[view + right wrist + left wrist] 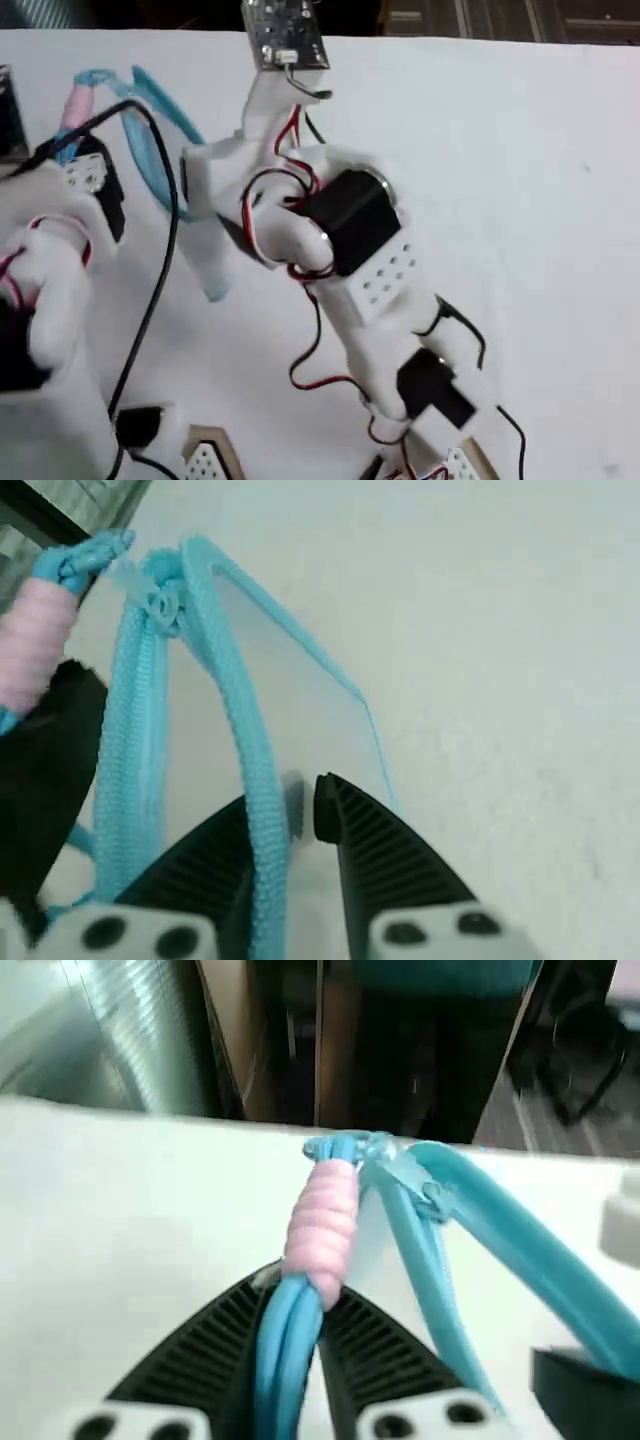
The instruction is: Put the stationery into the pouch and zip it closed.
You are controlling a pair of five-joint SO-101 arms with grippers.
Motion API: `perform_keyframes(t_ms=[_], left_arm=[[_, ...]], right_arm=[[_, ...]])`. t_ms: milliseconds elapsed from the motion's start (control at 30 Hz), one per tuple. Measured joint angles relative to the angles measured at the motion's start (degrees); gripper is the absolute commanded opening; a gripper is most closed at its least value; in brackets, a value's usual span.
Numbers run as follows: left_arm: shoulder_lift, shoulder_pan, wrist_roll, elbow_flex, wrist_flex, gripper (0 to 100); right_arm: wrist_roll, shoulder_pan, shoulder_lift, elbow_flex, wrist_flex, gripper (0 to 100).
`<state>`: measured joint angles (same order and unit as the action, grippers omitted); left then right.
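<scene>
A translucent pouch point(150, 150) with blue zipper edges lies on the white table point(500, 150) at the far left. Its zipper slider point(375, 1150) sits at one end, and the two zipper edges point(235, 690) spread apart from it. A blue pull cord with a pink wrap point(322, 1222) hangs off the slider. My left gripper point(300, 1310) is shut on that cord, at the table's left point(80, 150). My right gripper point(290, 805) is shut on one blue zipper edge of the pouch point(300, 700), beside the left arm point(205, 250).
A black cable point(150, 300) runs over the table between the two arms. Red and black wires loop around the right arm point(300, 270). A dark object point(8, 110) stands at the left edge. The table's far edge point(150, 1115) borders a dark room.
</scene>
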<state>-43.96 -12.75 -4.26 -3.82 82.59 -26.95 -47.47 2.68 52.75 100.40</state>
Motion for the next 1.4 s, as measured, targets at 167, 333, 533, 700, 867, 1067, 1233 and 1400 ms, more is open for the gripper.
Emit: perform_keyframes(t_ms=[167, 333, 533, 700, 867, 1067, 1233, 1400], left_arm=[[-0.4, -0.4, 2.0, -0.2, 2.9, 2], [0.9, 3.0, 1.9, 0.3, 4.7, 2], [0.9, 8.9, 2.0, 3.3, 5.0, 2], [0.8, 9.5, 2.0, 3.5, 5.0, 2], [0.8, 9.6, 2.1, 3.5, 5.0, 2], [0.8, 9.7, 2.1, 3.5, 5.0, 2], [0.8, 9.6, 1.9, 3.5, 5.0, 2], [0.8, 9.6, 1.8, 3.5, 5.0, 2]], right_arm=[[1.1, 0.4, -7.9, -15.8, 0.0, 1.8], [2.7, 0.3, -9.8, -22.8, 0.0, 2.0], [15.7, 0.5, -10.7, -30.2, 0.0, 2.1], [19.4, 0.6, -11.0, -30.9, 0.0, 6.0], [16.4, 1.8, -11.0, -30.9, -0.5, 21.5], [15.8, 1.7, -13.0, -30.4, -2.6, 23.6], [15.8, 2.0, -18.0, -26.8, -3.6, 23.5], [15.8, 2.0, -22.2, -26.5, -3.6, 23.5]])
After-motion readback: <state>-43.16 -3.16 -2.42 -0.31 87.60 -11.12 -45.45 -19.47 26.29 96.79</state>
